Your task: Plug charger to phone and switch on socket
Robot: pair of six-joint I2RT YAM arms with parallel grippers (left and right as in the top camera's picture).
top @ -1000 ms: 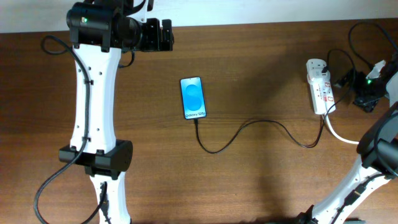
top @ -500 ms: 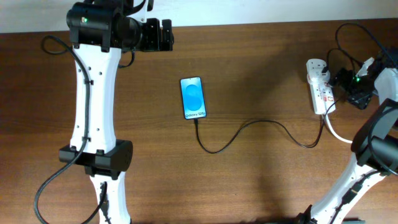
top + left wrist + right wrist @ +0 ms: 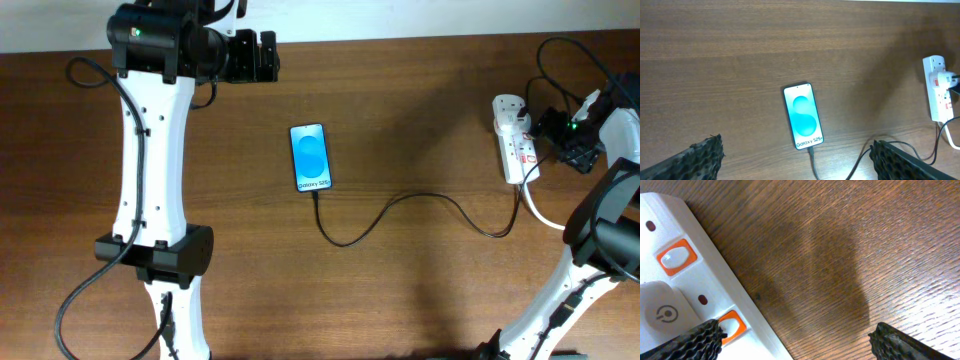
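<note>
The phone (image 3: pixel 311 157) lies flat mid-table, blue screen up; it also shows in the left wrist view (image 3: pixel 803 116). The thin black charger cable (image 3: pixel 400 205) is plugged into the phone's near end and runs right to the white socket strip (image 3: pixel 512 140). My right gripper (image 3: pixel 552 133) is open, right beside the socket; in the right wrist view its left finger overlaps an orange switch (image 3: pixel 732 325) of the socket (image 3: pixel 695 295), and the fingertips (image 3: pixel 795 340) span bare wood. My left gripper (image 3: pixel 268 57) is open, high at the back left, its fingers (image 3: pixel 797 160) framing the phone from afar.
The socket's thick white cord (image 3: pixel 545 215) curves off to the right. Black robot cables (image 3: pixel 560 55) loop at the back right. A white adapter (image 3: pixel 660 312) sits plugged into the socket. The left arm's base (image 3: pixel 155 255) stands at the front left.
My right gripper has moved left and closed in on the socket's side. The left arm, phone and cable have not moved.
</note>
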